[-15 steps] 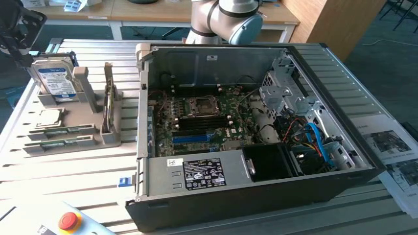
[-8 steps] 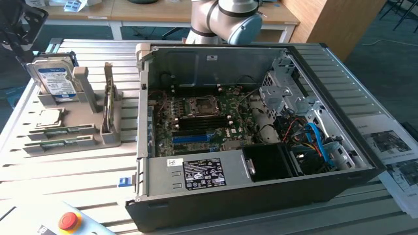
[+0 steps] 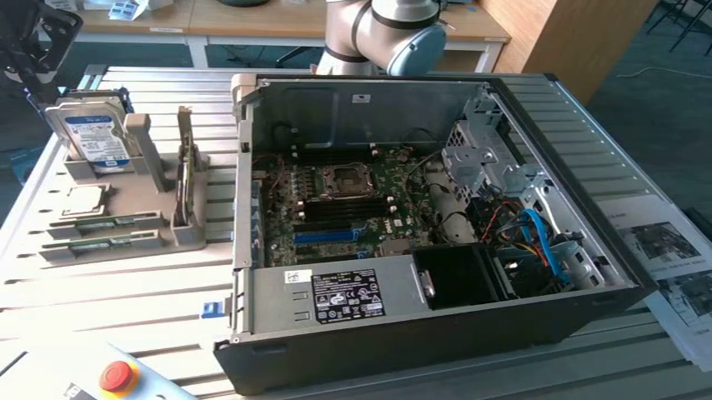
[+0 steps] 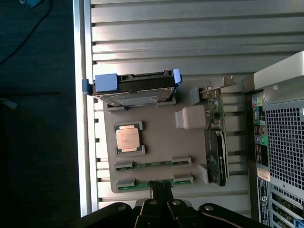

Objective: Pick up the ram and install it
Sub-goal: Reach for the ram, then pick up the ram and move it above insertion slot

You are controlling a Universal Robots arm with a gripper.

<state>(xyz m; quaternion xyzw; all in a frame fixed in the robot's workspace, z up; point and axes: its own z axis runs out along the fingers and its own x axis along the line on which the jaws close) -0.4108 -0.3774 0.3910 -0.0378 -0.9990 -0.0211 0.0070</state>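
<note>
Beneath the gripper (image 4: 161, 191), in line with its tips, the ram (image 4: 142, 184) stands on its long edge in its groove in the gray holder (image 4: 161, 142). A second stick (image 4: 152, 165) sits just beyond it, toward the CPU (image 4: 128, 138). The gripper is clenched, its jaws pressed together on nothing. In the exterior view it hangs well above the holder, apart from the ram. Both sticks rest in their grooves, and the blue slots (image 3: 333, 236) inside the case (image 3: 445, 354) look unfilled, so the task seems barely begun.

The main hazard, as I judge it, is the closed jaws. Brought down as they are, the tips would press on the board's edge or chips instead of straddling it. The two sticks lie close together, so a small sideways error could put a finger on the second stick or wedge it between them. The clips at the groove's ends may hold the ram back, and an off-centre grip could tilt it or drag the holder. The upright card (image 4: 216, 156) beside the gripper's path and the case wall are both things a carried stick could strike.
</note>
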